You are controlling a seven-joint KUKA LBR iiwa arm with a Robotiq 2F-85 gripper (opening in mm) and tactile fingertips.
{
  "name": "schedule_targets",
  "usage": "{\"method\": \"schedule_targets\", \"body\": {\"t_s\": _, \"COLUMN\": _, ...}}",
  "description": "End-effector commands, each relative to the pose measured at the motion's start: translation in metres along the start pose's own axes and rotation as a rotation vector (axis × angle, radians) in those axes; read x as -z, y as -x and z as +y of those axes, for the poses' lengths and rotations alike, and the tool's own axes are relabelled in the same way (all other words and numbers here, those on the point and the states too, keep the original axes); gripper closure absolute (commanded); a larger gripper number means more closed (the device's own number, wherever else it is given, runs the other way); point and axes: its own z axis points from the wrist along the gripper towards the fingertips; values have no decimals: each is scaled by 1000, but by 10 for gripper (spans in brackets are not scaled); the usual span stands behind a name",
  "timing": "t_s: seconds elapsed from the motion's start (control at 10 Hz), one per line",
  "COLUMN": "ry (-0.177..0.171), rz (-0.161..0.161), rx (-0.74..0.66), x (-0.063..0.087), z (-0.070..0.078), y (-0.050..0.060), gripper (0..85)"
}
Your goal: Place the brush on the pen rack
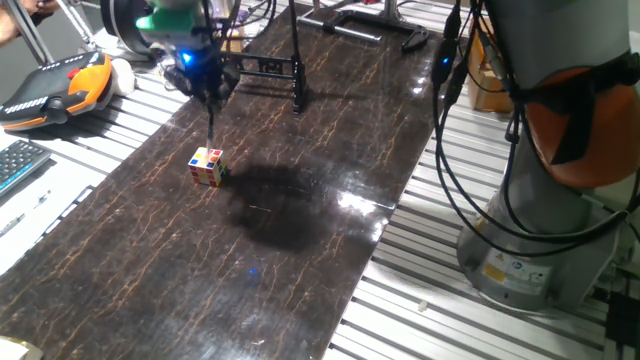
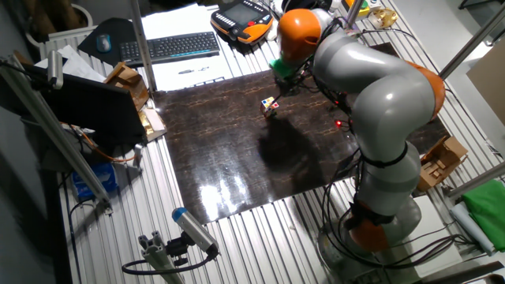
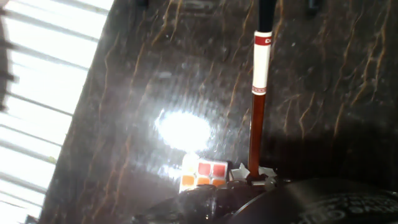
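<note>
My gripper [image 1: 207, 90] hangs over the far left part of the dark table and is shut on the brush [image 1: 210, 122], which points straight down from it. In the hand view the brush [image 3: 256, 124] runs up the frame from my gripper [image 3: 254, 178]: orange-brown shaft, white band, dark far end. The brush tip hovers just above and behind the multicoloured cube [image 1: 207, 166], which also shows in the hand view [image 3: 203, 173]. The black pen rack [image 1: 272, 66] stands a little right of and behind my gripper. In the other fixed view my gripper [image 2: 282, 72] is visible at the end of the arm.
A black bar-shaped handle piece [image 1: 372, 26] lies at the table's far end. An orange teach pendant [image 1: 62, 88] and a keyboard [image 1: 20, 165] sit off the table's left edge. The robot base [image 1: 540, 220] and cables stand on the right.
</note>
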Motion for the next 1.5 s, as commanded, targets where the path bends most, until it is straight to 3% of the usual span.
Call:
{"method": "schedule_targets", "body": {"t_s": 0.0, "ry": 2, "rz": 1, "rx": -17, "x": 2, "z": -7, "y": 21, "gripper": 840}}
{"method": "schedule_targets", "body": {"t_s": 0.1, "ry": -4, "rz": -29, "rx": -30, "x": 6, "z": -8, "y": 27, "gripper": 840}}
{"method": "schedule_targets", "body": {"t_s": 0.3, "ry": -10, "rz": -43, "rx": -28, "x": 14, "z": -13, "y": 38, "gripper": 840}}
{"method": "schedule_targets", "body": {"t_s": 0.7, "ry": -16, "rz": -103, "rx": -36, "x": 27, "z": -26, "y": 55, "gripper": 840}}
{"method": "schedule_targets", "body": {"t_s": 0.9, "ry": -17, "rz": -108, "rx": -40, "x": 32, "z": -31, "y": 64, "gripper": 840}}
{"method": "schedule_targets", "body": {"t_s": 1.4, "ry": -32, "rz": -156, "rx": -27, "x": 36, "z": -34, "y": 74, "gripper": 840}}
